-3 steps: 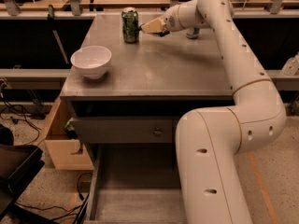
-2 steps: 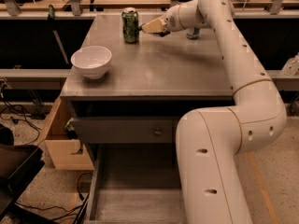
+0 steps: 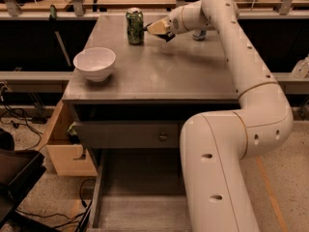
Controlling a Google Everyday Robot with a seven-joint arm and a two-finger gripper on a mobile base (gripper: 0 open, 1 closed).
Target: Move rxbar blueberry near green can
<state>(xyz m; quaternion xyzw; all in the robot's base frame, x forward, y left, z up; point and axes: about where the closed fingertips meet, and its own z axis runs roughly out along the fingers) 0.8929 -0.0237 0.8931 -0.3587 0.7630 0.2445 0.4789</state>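
My hand [image 3: 157,29] hangs just right of the green can [image 3: 134,27], with only a narrow gap between them. The white bowl [image 3: 94,63] blocks the can's front-left. I see open worktop [image 3: 169,76] to the can's front and front-right.

The one camera looks from high above the near side of the table [image 3: 159,76], facing forward and steeply down along the arm [image 3: 251,81] (its lower links fill the near right of the view). It is close in: the table's front edge crosses mid-frame, and near the far edge the gripper [image 3: 157,29] is just right of the green can [image 3: 134,26].
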